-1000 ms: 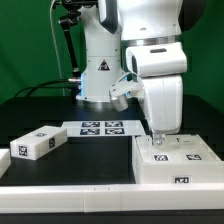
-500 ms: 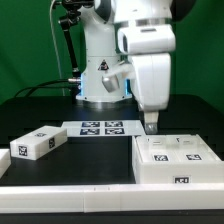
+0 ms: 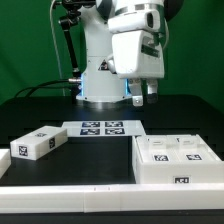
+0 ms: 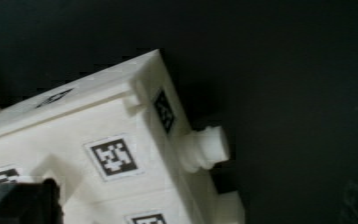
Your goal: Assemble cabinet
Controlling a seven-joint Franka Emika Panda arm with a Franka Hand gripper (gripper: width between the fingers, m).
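Observation:
The white cabinet body (image 3: 175, 161) lies at the exterior view's right on the black table, with several tags on top and one on its front. A separate white tagged cabinet block (image 3: 35, 143) lies at the exterior view's left. My gripper (image 3: 144, 97) hangs well above the table, over the cabinet body's far left corner, open and empty. In the wrist view the cabinet body (image 4: 87, 120) fills the lower left of the frame, showing tags and a round peg (image 4: 204, 146) on its side. One dark finger (image 4: 23, 204) shows at the picture's edge.
The marker board (image 3: 100, 127) lies flat in the middle, in front of the robot base (image 3: 100, 75). A white ledge (image 3: 60, 192) runs along the table's front edge. Black cables hang behind at the exterior view's left.
My gripper has risen from the cabinet body's top and shifted toward the exterior view's left. The cabinet body and the block have not moved.

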